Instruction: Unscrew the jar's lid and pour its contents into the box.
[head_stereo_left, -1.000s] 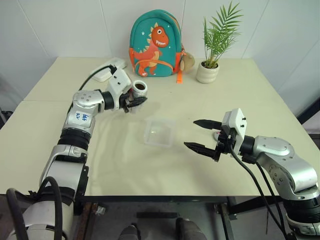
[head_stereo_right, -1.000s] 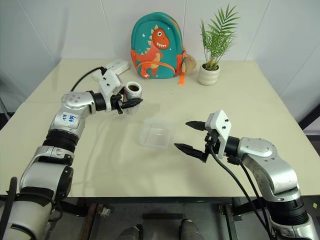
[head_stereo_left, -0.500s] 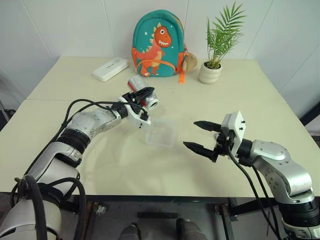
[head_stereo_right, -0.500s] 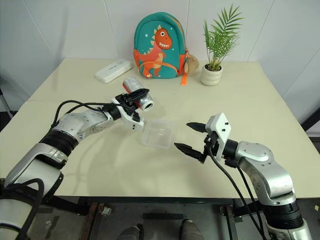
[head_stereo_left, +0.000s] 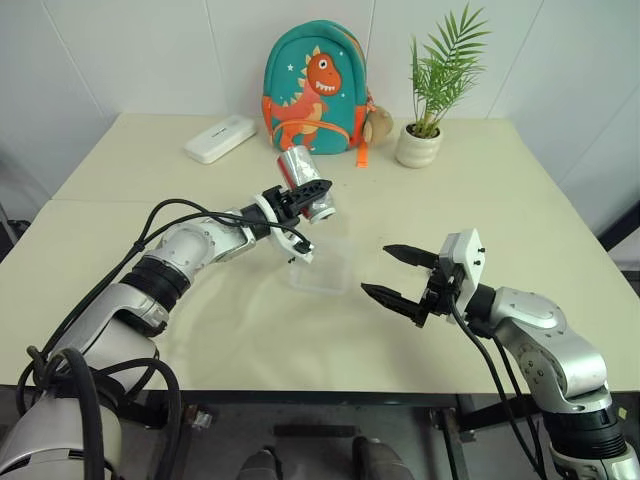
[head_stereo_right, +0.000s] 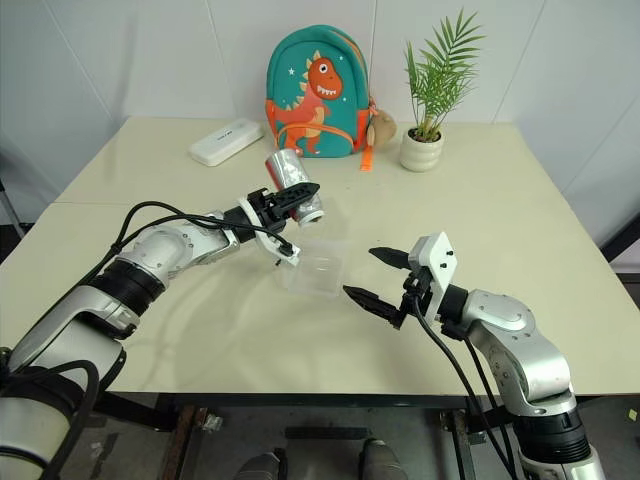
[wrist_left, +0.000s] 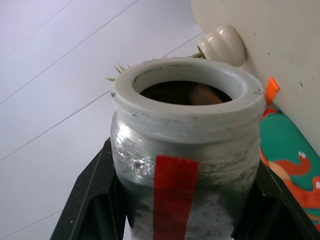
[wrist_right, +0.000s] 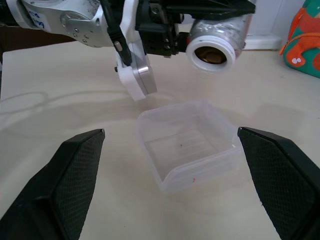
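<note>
- Pinching the jar (head_stereo_left: 305, 180) by its silvery body, the left pincer (head_stereo_left: 312, 190) holds it tipped on its side in the air, its black fingers (wrist_left: 85, 200) flat against either flank with the red stripe (wrist_left: 172, 195) between them.
- Jar mouth is uncapped; its white threaded rim faces away from this pincer toward the right pincer (head_stereo_left: 397, 273), and something brown shows inside the neck.
- Below and just ahead of the left pincer sits the clear plastic box (head_stereo_left: 322, 267) on the worktop (head_stereo_left: 520, 200); the jar mouth hangs above the box's far edge, apart from it.
- The right pincer hovers spread wide, nothing between its tips, well above the level of the box's rim and off to its right without touching it.
- From the right pincer's own view the box lies straight ahead between its two fingers (wrist_right: 75, 170), with tiny specks on its floor.
- Bare worktop lies open around the right pincer, both behind it and out to its right.
- Well beyond the left pincer, along the far edge: a white oblong case (head_stereo_left: 220, 137), a teal dinosaur backpack (head_stereo_left: 315, 88) and a potted palm (head_stereo_left: 425, 125).
</note>
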